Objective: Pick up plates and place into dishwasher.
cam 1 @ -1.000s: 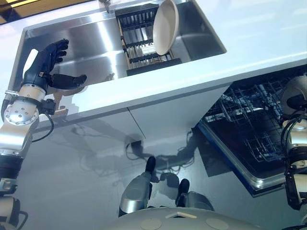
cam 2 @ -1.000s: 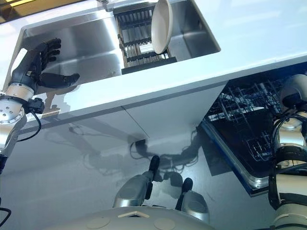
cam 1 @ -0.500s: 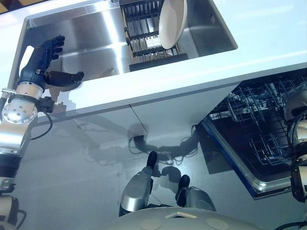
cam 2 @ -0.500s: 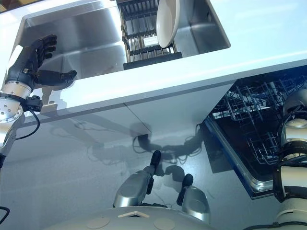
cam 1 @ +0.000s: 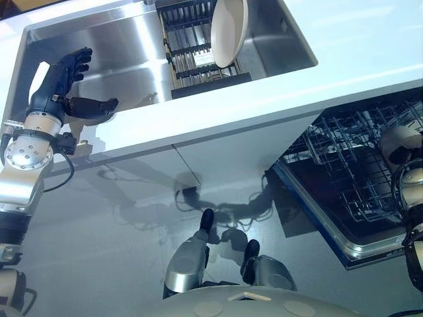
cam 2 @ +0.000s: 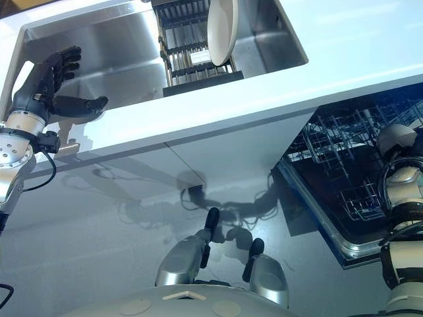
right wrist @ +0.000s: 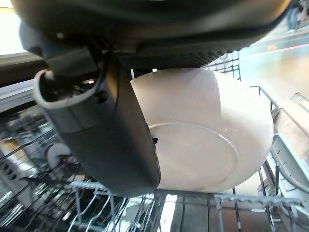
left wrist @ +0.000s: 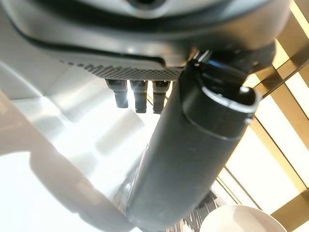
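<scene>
A steel sink (cam 1: 125,53) is set into a pale counter (cam 1: 357,46); inside it, a dark rack (cam 1: 198,56) sits against the sink's right half, and one cream plate (cam 1: 228,30) stands on edge in that rack, near its right side; the robot's left hand (cam 1: 63,89) hangs over the sink's left end, close to the front rim, with fingers straight and spread and the thumb pointing toward the rack, holding nothing and touching nothing; below the counter's right end the dishwasher (cam 1: 344,178) stands open, its wire basket (cam 1: 357,152) pulled out over the grey floor (cam 1: 119,251); the right hand (right wrist: 111,121) is over that basket, with a second cream plate (right wrist: 207,140) held upright against its palm, the thumb lying across the plate's face and clamping it; that plate's lower edge sits just above the basket's wires, and I cannot tell whether it touches them.
</scene>
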{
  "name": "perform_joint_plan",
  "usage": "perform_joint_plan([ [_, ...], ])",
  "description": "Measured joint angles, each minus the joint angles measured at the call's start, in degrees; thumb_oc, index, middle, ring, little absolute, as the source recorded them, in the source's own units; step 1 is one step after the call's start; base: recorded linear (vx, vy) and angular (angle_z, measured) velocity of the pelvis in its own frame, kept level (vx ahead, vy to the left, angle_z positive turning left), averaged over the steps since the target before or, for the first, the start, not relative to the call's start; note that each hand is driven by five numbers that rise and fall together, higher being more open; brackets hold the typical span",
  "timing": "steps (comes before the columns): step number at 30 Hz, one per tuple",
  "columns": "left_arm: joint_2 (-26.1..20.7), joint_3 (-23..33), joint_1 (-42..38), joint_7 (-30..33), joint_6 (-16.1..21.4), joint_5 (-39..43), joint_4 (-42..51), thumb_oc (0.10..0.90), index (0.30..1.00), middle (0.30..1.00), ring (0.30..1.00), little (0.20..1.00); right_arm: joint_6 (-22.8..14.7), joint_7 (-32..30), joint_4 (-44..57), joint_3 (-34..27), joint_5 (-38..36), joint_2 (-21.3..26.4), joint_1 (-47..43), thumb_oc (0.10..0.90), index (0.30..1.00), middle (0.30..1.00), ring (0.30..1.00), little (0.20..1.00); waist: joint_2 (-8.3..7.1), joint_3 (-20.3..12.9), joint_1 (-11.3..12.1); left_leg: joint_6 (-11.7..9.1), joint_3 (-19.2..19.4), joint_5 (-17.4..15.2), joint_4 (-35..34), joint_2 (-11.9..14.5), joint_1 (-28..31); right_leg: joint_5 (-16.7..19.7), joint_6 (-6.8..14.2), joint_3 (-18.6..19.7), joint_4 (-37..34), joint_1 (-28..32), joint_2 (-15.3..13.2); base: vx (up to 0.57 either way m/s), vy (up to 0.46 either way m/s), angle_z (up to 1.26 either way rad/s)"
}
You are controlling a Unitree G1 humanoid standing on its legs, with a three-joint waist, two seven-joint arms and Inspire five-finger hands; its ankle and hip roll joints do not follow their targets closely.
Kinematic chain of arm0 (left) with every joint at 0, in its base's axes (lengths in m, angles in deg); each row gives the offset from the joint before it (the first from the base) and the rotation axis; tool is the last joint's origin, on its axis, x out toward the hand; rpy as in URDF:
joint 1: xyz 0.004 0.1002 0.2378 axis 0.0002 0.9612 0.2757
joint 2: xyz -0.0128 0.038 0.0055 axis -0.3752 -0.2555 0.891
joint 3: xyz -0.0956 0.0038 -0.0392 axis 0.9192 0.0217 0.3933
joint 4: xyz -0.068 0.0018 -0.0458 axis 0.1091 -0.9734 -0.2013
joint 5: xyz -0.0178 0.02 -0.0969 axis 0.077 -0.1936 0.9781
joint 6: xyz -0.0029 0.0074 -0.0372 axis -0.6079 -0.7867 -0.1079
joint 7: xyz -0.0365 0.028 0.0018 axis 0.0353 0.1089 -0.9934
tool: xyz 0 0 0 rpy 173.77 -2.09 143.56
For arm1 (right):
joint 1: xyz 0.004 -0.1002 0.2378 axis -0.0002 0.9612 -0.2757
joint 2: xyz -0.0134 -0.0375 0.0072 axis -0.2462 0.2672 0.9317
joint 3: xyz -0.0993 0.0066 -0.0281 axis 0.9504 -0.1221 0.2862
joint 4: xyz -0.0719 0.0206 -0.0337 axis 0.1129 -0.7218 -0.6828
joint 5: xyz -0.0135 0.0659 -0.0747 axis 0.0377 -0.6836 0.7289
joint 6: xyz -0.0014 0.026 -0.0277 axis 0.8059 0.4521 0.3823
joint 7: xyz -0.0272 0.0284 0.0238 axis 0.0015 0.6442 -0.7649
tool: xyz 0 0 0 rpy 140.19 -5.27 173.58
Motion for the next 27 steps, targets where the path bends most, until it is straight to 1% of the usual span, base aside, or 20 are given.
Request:
perform_joint_plan([
  [1, 0.00, 0.00, 0.00, 0.00, 0.00, 0.00, 0.00, 0.800, 0.900, 0.900, 0.900, 0.900, -0.25, 0.18, 0.55, 0.00, 0.00, 0.00, 0.27, 0.800, 0.900, 0.900, 0.900, 0.900, -0.03, 0.02, -0.03, 0.00, 0.33, 0.00, 0.00, -0.01, 0.19, 0.00, 0.00, 0.72, -0.02, 0.17, 0.05, -0.02, 0.018, -0.09],
  [6, 0.02, 0.02, 0.07, -0.72, 0.00, 0.00, 0.00, 0.800, 0.900, 0.900, 0.900, 0.900, -1.56, 0.22, 4.91, -0.02, -0.11, -0.01, 1.65, 0.800, 0.900, 0.900, 0.900, 0.900, -0.13, 0.08, -0.56, -0.01, 1.05, -0.01, -0.05, 0.10, 1.48, 0.00, 0.01, 1.19, -0.05, 1.18, 0.05, -0.01, 0.010, -0.04],
  [12, 0.92, 0.33, 0.08, -2.54, 0.02, -0.02, 0.04, 0.800, 0.900, 0.900, 0.900, 0.900, -4.51, -0.73, 9.49, -0.33, -0.06, -0.05, 3.60, 0.800, 0.900, 0.900, 0.900, 0.900, -0.16, 0.06, -0.75, -0.19, 2.06, -0.38, -0.07, 0.71, 3.38, 0.01, 0.00, 2.18, 0.18, 2.52, 0.02, 0.00, 0.036, -0.09],
  [16, 1.38, 0.83, 0.16, -3.36, 0.01, -0.01, 0.06, 0.800, 0.900, 0.900, 0.900, 0.900, -4.72, -0.95, 12.19, -1.34, -0.10, -0.45, 5.31, 0.800, 0.900, 0.900, 0.900, 0.900, -0.29, -0.05, -0.89, -0.05, 2.60, -0.55, -0.03, 0.76, 3.98, 0.00, -0.02, 2.62, 0.48, 2.78, -0.02, -0.04, 0.086, -0.07],
  [19, 3.54, 2.38, 0.87, -3.39, 0.01, -0.02, 0.74, 0.800, 0.900, 0.900, 0.900, 0.900, -5.48, -1.37, 14.89, -3.99, -0.17, -2.21, 6.93, 0.800, 0.900, 0.900, 0.900, 0.900, -0.35, -0.23, -1.10, 0.29, 3.39, -0.69, -0.04, 0.78, 4.56, 0.03, -0.03, 3.53, 0.59, 2.82, -0.24, -0.07, 0.122, -0.12],
  [22, 5.66, 4.35, 3.04, -3.42, 0.02, -0.15, 3.90, 0.800, 0.900, 0.900, 0.900, 0.900, -6.93, -2.56, 20.02, -7.57, -0.32, -4.63, 10.65, 0.800, 0.900, 0.900, 0.900, 0.900, -0.64, -0.47, -1.33, 0.66, 4.40, -0.92, -0.21, 0.62, 5.17, 0.07, 0.03, 4.05, 0.50, 2.95, -0.58, -0.08, 0.154, -0.14],
  [25, 7.23, 5.11, 3.83, -3.47, 0.08, -0.89, 4.63, 0.800, 0.900, 0.900, 0.900, 0.900, -8.25, -3.74, 24.59, -9.23, -2.63, -8.78, 13.32, 0.800, 0.900, 0.900, 0.900, 0.900, -1.78, -2.30, -1.88, 0.93, 5.65, -1.42, -0.35, 0.64, 5.65, 0.10, 0.10, 5.25, 0.19, 2.76, -0.65, -0.09, 0.161, -0.21],
  [27, 8.16, 5.49, 3.85, -3.33, 0.16, -2.79, 4.62, 0.800, 0.900, 0.900, 0.900, 0.900, -10.27, -5.51, 28.41, -10.09, -5.71, -11.59, 15.16, 0.800, 0.900, 0.900, 0.900, 0.900, -2.44, -3.28, -2.44, 1.08, 6.98, -1.67, -0.87, 0.67, 6.71, 0.40, 0.38, 6.45, -0.66, 3.27, -0.65, -0.10, 0.187, -0.30],
])
